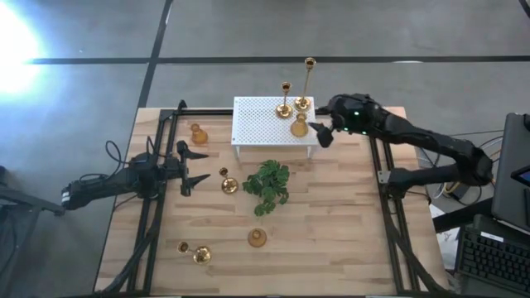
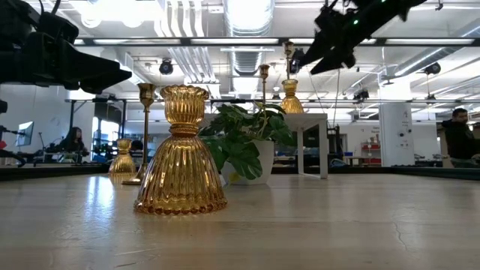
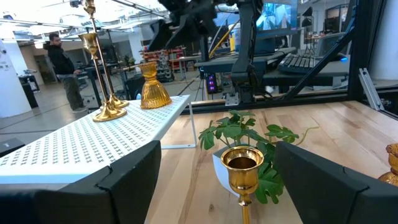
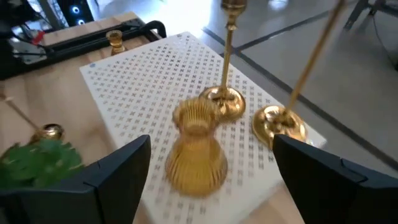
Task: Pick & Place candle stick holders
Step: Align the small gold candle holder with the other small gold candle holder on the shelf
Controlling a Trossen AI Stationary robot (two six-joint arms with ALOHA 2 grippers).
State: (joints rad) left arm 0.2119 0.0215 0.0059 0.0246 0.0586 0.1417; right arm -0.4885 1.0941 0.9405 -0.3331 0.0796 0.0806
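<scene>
squat holder (image 2: 180, 154), wooden table (image 2: 315, 225), office beyond

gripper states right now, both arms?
Left gripper: open, holding nothing, facing the short-stem holder.
Right gripper: open, holding nothing, beside the squat holder on the white stand.

On stand: one squat ribbed gold holder (image 1: 299, 126) and two tall thin-stemmed holders (image 1: 285, 99) (image 1: 307, 83) stood upright near one corner.
On table: squat holders (image 1: 199, 133) (image 1: 257, 238); stemmed holders (image 1: 227, 181) (image 1: 195, 252).
</scene>
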